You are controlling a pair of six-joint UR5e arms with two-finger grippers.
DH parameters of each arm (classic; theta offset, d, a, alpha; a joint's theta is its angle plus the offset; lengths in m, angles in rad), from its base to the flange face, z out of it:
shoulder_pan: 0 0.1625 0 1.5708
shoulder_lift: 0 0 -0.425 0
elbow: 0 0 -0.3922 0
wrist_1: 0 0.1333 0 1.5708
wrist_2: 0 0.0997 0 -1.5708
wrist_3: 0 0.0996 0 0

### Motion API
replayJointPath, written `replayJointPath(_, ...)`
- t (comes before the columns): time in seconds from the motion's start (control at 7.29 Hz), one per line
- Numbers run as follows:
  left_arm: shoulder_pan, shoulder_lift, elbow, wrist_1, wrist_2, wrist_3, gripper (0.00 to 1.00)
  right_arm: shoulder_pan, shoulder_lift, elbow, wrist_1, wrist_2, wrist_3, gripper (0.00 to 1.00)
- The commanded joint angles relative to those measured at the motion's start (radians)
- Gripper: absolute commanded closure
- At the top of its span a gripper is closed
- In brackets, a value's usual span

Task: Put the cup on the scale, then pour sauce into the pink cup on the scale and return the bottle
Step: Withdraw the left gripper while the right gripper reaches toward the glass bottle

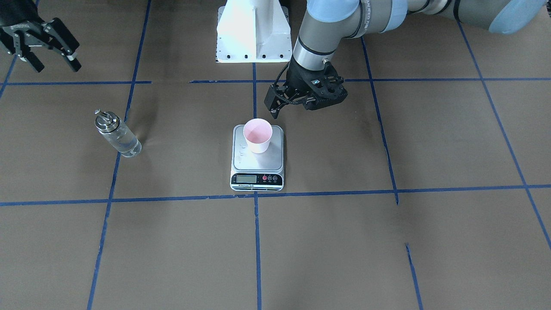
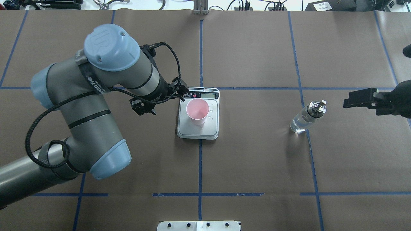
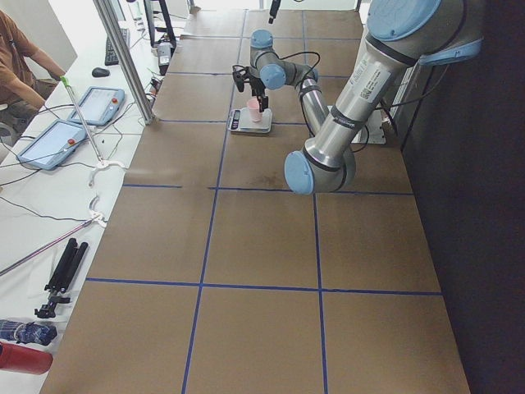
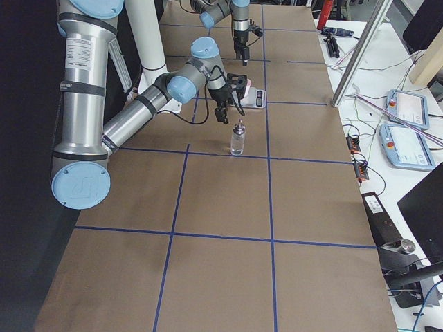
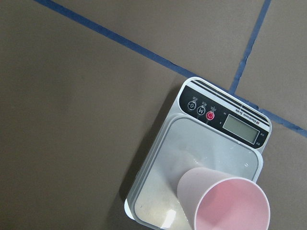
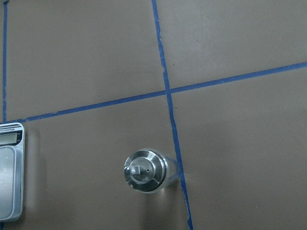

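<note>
Now the cup (image 1: pixel 258 135) stands upright on the scale (image 1: pixel 245 162), on the steel top and away from the black strip with the display (image 5: pixel 242 127). Its inside is pale pink; whether any liquid lies in the bottom cannot be told. A few small drops (image 1: pixel 242 149) sit on the steel beside it.

The bottle (image 2: pixel 306 117) stands upright on the brown table, well apart from the scale on the robot's right, touching a blue tape line (image 6: pixel 173 139). It is clear glass with a metal collar and a small spout on top. Its contents look clear, but the level is hard to read.

The left claw (image 1: pixel 323 98) hangs above the table just beside the scale, on the robot's left of it. It holds nothing, and its fingers are wide open. A black camera block on that wrist, with a looped cable, sits nearest the cup without touching it. The left arm's thick grey links and blue caps cover much of the table on that side in the overhead view.

The right claw (image 1: pixel 55 64) is raised near the table's right edge, beyond the bottle, with its two fingers spread apart and nothing between them.

Behind the scale is the robot's white base (image 1: pixel 254 30). Blue tape divides the table into squares. In the left side view a person sits at a white bench with tablets, apart from the work area.
</note>
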Motion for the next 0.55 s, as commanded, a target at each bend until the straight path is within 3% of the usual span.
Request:
replayJointPath(0.0,-0.039,0.032,-0.066,0.041,-0.002,0.078,0.00,-0.348,-0.029,0.036,0.004,-0.431,0.192,0.00)
replayJointPath(0.14,-0.054,0.051,-0.071,0.046,-0.003,0.121,0.00,-0.529,-0.070,0.036,0.007,-0.668,0.281,0.00)
replayJointPath(0.27,-0.074,0.074,-0.077,0.046,-0.003,0.164,0.00,-0.590,-0.094,0.035,0.023,-0.713,0.308,0.00)
replayJointPath(0.41,-0.091,0.094,-0.082,0.046,-0.003,0.195,0.00,-0.694,-0.130,0.027,0.032,-0.869,0.363,0.00)
